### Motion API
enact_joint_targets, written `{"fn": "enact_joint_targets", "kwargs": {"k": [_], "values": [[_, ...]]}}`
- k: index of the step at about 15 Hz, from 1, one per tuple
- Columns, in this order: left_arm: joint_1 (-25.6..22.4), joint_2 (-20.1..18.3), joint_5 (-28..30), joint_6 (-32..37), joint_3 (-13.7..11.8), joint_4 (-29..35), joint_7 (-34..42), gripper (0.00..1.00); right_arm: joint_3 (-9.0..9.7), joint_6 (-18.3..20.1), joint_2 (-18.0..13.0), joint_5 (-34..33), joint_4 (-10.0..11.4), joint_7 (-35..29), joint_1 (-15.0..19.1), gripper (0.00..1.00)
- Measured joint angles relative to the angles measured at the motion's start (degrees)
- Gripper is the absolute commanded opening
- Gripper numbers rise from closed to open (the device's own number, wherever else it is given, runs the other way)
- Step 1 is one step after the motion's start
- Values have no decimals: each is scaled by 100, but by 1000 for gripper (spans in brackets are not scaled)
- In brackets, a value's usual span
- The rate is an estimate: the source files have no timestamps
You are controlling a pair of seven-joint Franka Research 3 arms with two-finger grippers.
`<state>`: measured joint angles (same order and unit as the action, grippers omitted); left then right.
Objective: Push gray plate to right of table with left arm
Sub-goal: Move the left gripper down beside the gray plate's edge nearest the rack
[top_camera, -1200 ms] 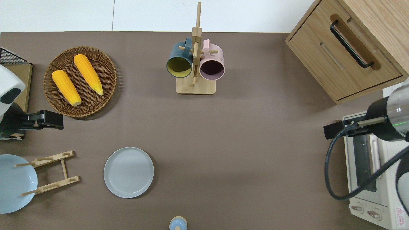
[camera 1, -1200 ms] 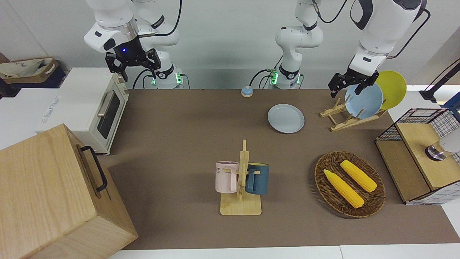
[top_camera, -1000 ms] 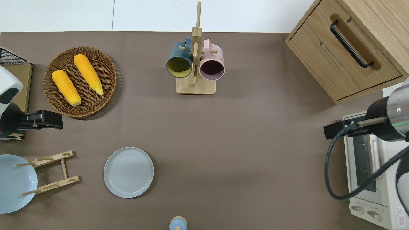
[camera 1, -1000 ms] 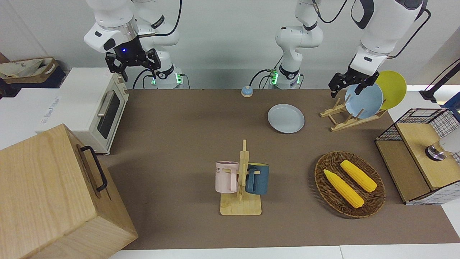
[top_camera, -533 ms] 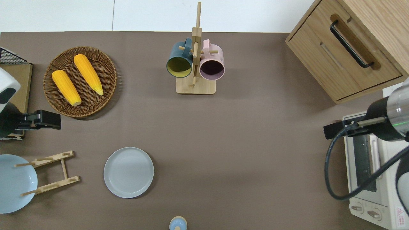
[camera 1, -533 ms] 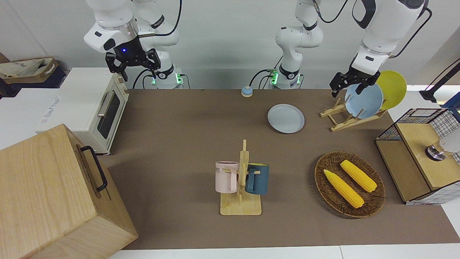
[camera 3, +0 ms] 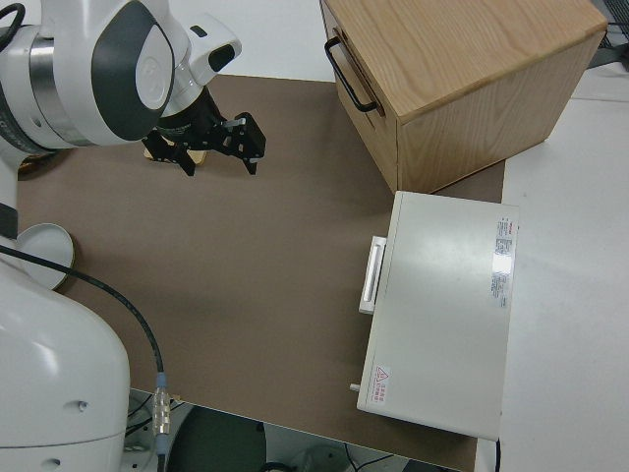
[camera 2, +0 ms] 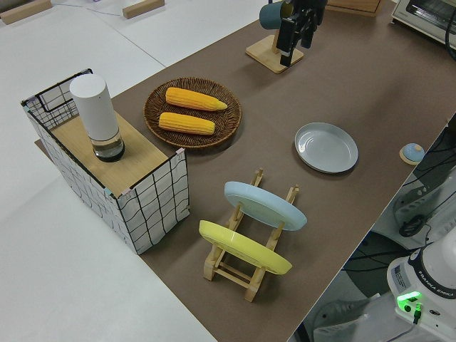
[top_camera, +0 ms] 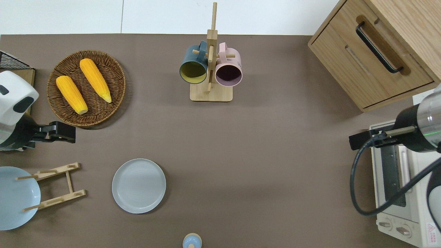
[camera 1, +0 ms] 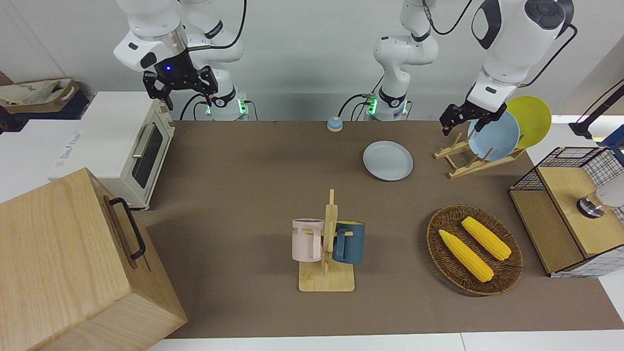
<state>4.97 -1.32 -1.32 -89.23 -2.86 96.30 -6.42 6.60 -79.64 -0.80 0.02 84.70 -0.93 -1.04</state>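
The gray plate (camera 1: 387, 160) lies flat on the brown table (camera 1: 234, 185), near the robots' edge; it also shows in the overhead view (top_camera: 139, 185) and the left side view (camera 2: 326, 147). My left gripper (camera 1: 461, 126) is open and empty, up in the air. In the overhead view the left gripper (top_camera: 65, 132) is over bare table between the wicker basket and the plate rack, apart from the gray plate. My right gripper (camera 1: 180, 92) is open and parked.
A wooden rack (top_camera: 41, 176) holds a sky-blue plate (camera 1: 493, 136) and a yellow plate (camera 1: 532, 119). A wicker basket (top_camera: 119, 74) holds two corn cobs. A mug tree (top_camera: 211, 69), a drawer cabinet (top_camera: 372, 58), a toaster oven (camera 1: 122, 146), a wire crate (camera 1: 560, 195) and a small bell (top_camera: 192, 240) stand around.
My left gripper has shifted a little toward the table's middle, away from the left arm's end. The gray plate and the right arm have not moved.
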Motion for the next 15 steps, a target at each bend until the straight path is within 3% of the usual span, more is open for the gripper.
{"fn": "enact_joint_targets", "kwargs": {"k": [8, 15], "values": [[1, -23, 200, -222, 19, 581, -9, 998, 0, 0, 0, 0, 0, 0, 0, 983], [0, -765, 206, -1848, 16, 2575, -12, 998, 0, 0, 0, 0, 0, 0, 0, 983]]}}
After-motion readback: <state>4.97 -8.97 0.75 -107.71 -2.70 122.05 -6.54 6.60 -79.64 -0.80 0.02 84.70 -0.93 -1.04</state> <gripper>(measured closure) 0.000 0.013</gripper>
